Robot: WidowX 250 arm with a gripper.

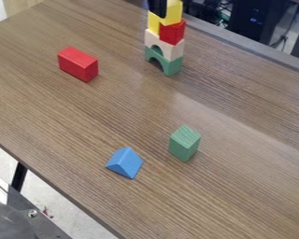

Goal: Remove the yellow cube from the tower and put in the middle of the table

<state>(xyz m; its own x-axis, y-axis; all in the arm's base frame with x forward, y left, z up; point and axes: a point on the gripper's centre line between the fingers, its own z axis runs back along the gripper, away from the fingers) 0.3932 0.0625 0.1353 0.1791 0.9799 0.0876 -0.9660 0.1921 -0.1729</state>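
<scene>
Gripper (157, 8) and topmost yellow cube (172, 12) are found together at the upper edge of the view, the gripper hanging upright at the cube's left side as seen from the camera and overlapping it there. How far the gripper is opened cannot be told, nor whether the cube is gripped or merely stood beside. By that overlap the coming move is governed: almost no sideways reach appears to be needed, since the cube is set directly beside the gripper, at the very top of the tower, above the red cube (172, 32). A second yellow block (153, 23) is seated lower, beside the red one and almost under the gripper, so it could be caught or dragged if the pull were made low or sideways. Both are carried by a cream arch (164, 43) and a green arch (171, 66). A straight lift is therefore judged safest, until the tower is cleared. From there the middle of the table (136, 105) is reached by a carry toward the camera, with the cube to be lowered between the tower and the green block (184, 143).
</scene>
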